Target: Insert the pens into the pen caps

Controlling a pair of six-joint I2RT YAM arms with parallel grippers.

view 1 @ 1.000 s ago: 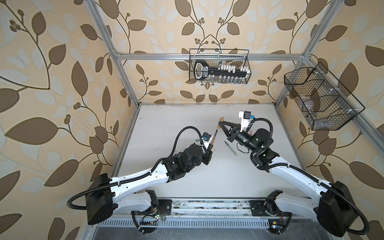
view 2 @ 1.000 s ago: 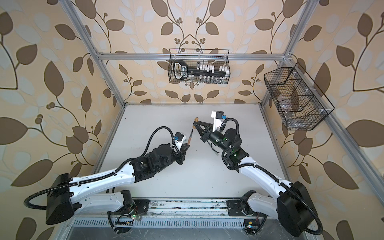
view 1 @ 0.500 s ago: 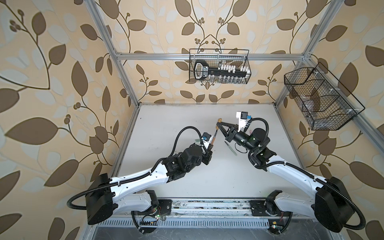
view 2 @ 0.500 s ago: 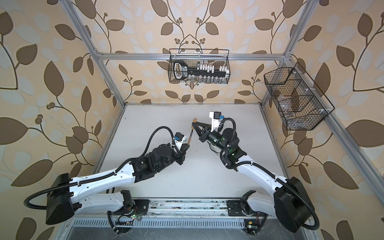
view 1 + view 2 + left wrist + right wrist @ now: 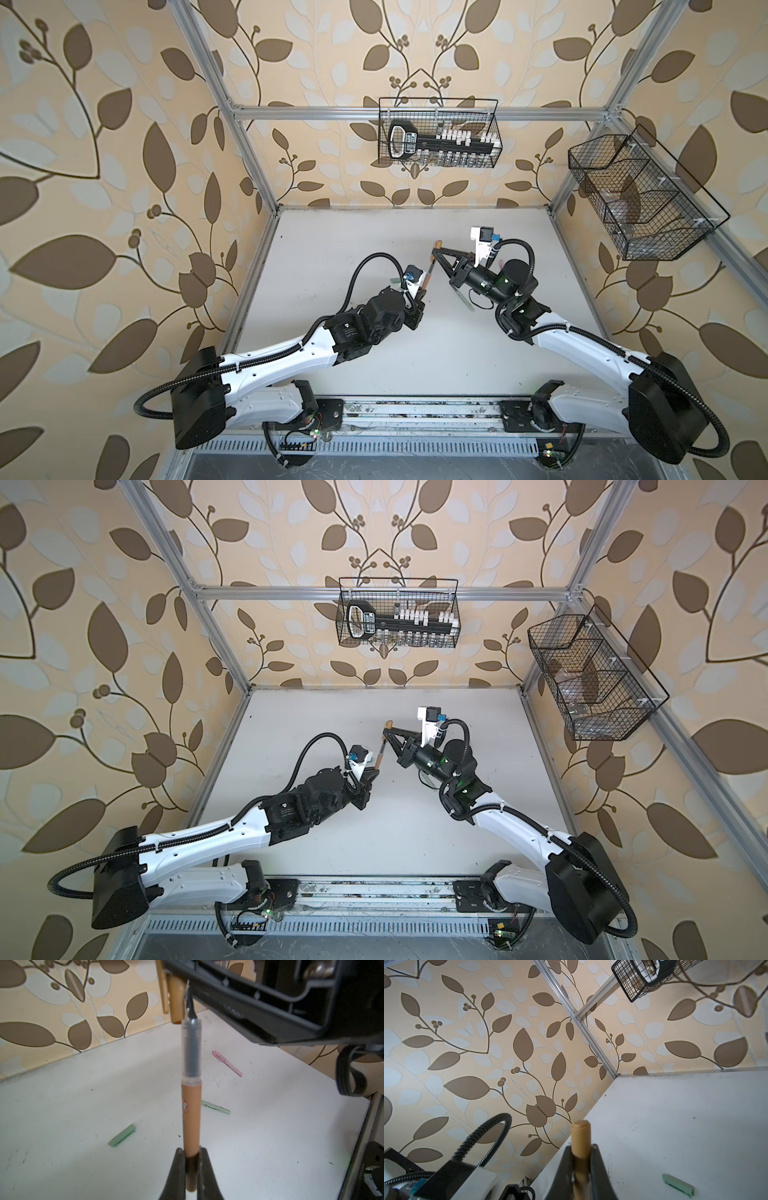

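Tan pen (image 5: 191,1115): clamped at its rear end in left tool (image 5: 192,1155), long axis aimed at tan cap (image 5: 176,999). Cap: clamped in right tool (image 5: 580,1152), mouth facing pen. Nib sits just beside the mouth, not inside; sideways correction judged needed.

Soft even light, wide-angle edge distortion, blurred near parts

No writing can be read anywhere. The green pen (image 5: 216,1108) lying on the desk (image 5: 83,1105) carries a line of dark print, too small to make out. The brown pen (image 5: 191,1118) bears a small blurred mark. A black tool (image 5: 401,143) in the wire basket (image 5: 494,124) has a white label, illegible.
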